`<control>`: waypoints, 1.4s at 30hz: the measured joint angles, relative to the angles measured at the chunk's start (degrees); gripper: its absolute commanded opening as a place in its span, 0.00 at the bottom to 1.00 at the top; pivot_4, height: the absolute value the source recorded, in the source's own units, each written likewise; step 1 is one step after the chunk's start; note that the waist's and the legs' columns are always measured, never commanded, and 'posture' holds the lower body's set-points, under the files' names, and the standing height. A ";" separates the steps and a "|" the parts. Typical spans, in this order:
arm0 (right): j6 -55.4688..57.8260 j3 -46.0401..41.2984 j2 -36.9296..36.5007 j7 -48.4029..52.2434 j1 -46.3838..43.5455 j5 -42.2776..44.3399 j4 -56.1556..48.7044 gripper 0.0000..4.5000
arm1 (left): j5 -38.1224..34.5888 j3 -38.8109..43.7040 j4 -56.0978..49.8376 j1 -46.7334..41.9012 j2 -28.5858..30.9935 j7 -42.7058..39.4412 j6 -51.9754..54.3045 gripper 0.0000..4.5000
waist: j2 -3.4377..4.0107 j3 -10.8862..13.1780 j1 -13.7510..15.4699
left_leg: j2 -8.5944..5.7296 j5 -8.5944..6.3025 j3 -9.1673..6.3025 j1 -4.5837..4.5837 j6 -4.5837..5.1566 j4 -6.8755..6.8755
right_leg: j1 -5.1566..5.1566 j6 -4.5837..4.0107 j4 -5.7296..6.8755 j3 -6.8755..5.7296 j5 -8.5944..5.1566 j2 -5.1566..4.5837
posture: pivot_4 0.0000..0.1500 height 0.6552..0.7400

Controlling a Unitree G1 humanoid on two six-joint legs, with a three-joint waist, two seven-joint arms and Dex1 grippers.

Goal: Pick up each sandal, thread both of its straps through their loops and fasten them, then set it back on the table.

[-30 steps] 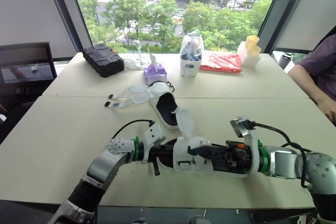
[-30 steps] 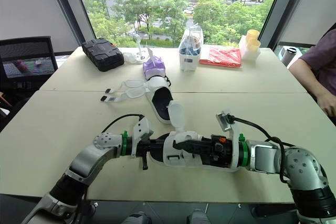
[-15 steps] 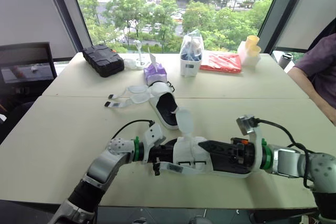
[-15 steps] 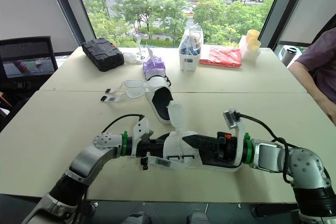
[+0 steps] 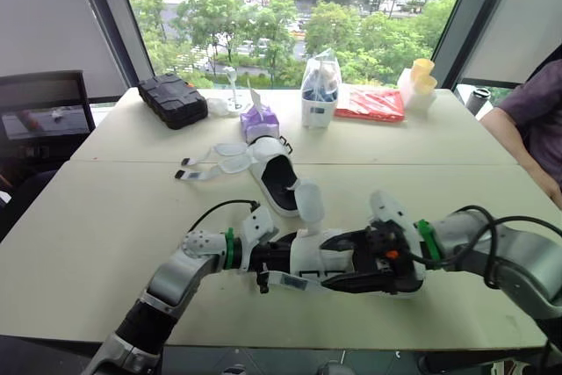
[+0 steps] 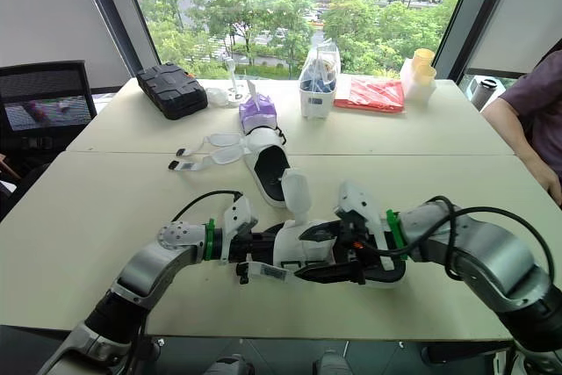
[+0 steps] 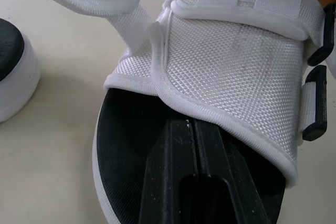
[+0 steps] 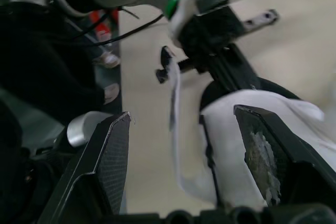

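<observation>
At table (image 5: pixel 105 217) front, sandal (image 5: pixel 314 252), left claw (image 7: pixel 193 129) together inside it, right claw (image 8: pixel 181 114) apart at other end

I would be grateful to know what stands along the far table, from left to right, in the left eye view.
Black case → purple pouch → clear bag → red packet → yellow cups.

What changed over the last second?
The right gripper has rolled at the wrist over the near sandal, fingers open. A strap has come loose and lies along the sandal's near side. The left gripper stays tucked inside the sandal, fingers shut; the far sandal hasn't moved.
</observation>
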 measured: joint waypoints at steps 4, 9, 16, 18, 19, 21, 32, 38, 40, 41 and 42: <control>0.95 4.09 2.72 1.31 -3.18 -3.19 0.41 0.75 | 0.04 0.03 0.04 -0.01 -0.02 0.08 -0.02 0.00 | 0.01 0.00 -0.01 | 0.01 0.00 -0.03 0.02 0.00 -0.02 | 0.00 -0.02 0.01 -0.01 0.01 0.01 | 1.00 1.00; 1.53 8.45 5.07 2.67 -6.12 -7.43 0.64 0.75 | 0.03 0.04 -0.07 0.15 -0.20 0.35 0.03 0.00 | 0.01 0.00 0.05 | 0.00 0.00 -0.04 0.00 0.00 -0.03 | -0.02 -0.01 0.00 -0.01 0.01 0.01 | 1.00 1.00; 1.30 14.62 8.31 5.15 -9.87 -14.23 3.02 0.75 | 0.00 0.11 -0.12 0.24 -0.56 0.98 0.19 0.00 | 0.01 -0.01 -0.08 | 0.00 0.00 -0.04 0.02 0.00 -0.02 | -0.02 -0.01 0.01 -0.01 0.02 0.01 | 1.00 1.00; 0.90 16.03 9.38 5.73 -11.10 -16.04 3.62 0.70 | -0.01 0.11 -0.11 0.25 -0.66 1.05 0.19 0.00 | 0.02 -0.01 -0.04 | 0.00 0.00 -0.05 0.01 0.00 -0.02 | -0.02 -0.01 0.01 -0.01 0.02 0.01 | 1.00 1.00; 0.80 16.75 9.61 5.97 -11.77 -16.91 4.08 0.63 | 0.00 0.11 -0.10 0.25 -0.74 1.10 0.19 0.00 | 0.01 -0.01 -0.04 | 0.00 0.00 -0.05 0.01 0.00 -0.02 | -0.02 -0.01 0.01 -0.01 0.02 0.01 | 1.00 1.00; 0.13 18.00 10.03 6.48 -12.65 -19.39 5.27 0.44 | 0.00 0.10 -0.09 0.26 -1.07 1.39 0.21 0.00 | 0.01 -0.01 0.00 | -0.01 0.00 -0.05 0.01 0.00 -0.02 | -0.01 -0.01 0.01 -0.01 0.02 0.01 | 1.00 1.00; 2.12 12.48 13.88 9.93 -12.93 -16.42 8.11 0.02 | -0.06 0.13 -0.12 0.53 -1.59 2.49 0.22 0.00 | 0.01 -0.01 0.02 | -0.01 0.00 -0.07 0.01 0.00 -0.01 | -0.01 -0.02 0.03 -0.01 0.04 0.01 | 1.00 1.00; 12.02 -2.44 12.87 8.09 -11.53 -3.22 6.98 0.02 | -0.20 0.49 -0.14 0.92 -1.61 2.75 0.09 0.00 | 0.01 -0.01 -0.03 | 0.00 0.00 -0.11 0.01 0.00 -0.08 | -0.02 -0.02 0.02 -0.05 0.04 0.02 | 1.00 1.00; 14.55 -5.56 14.51 4.07 -9.91 -1.28 7.06 0.02 | -0.21 0.49 -0.14 0.94 -1.63 2.85 0.06 0.00 | 0.01 -0.01 -0.05 | 0.00 0.00 -0.10 0.00 0.00 -0.07 | -0.04 -0.02 0.04 -0.05 0.04 0.02 | 1.00 1.00; 15.69 -7.33 16.03 1.35 -9.21 -0.75 7.34 0.02 | -0.21 0.51 -0.14 0.95 -1.64 2.89 0.03 0.00 | 0.01 -0.01 -0.05 | 0.00 0.00 -0.10 0.00 0.00 -0.06 | -0.04 -0.02 0.04 -0.04 0.04 0.02 | 1.00 1.00; 16.58 -8.57 17.17 -0.97 -8.77 -0.20 7.69 0.02 | -0.21 0.51 -0.14 0.95 -1.65 2.96 -0.02 0.00 | 0.02 -0.01 -0.06 | 0.00 0.00 -0.08 0.00 0.00 -0.05 | -0.04 -0.02 0.04 -0.03 0.04 0.01 | 1.00 1.00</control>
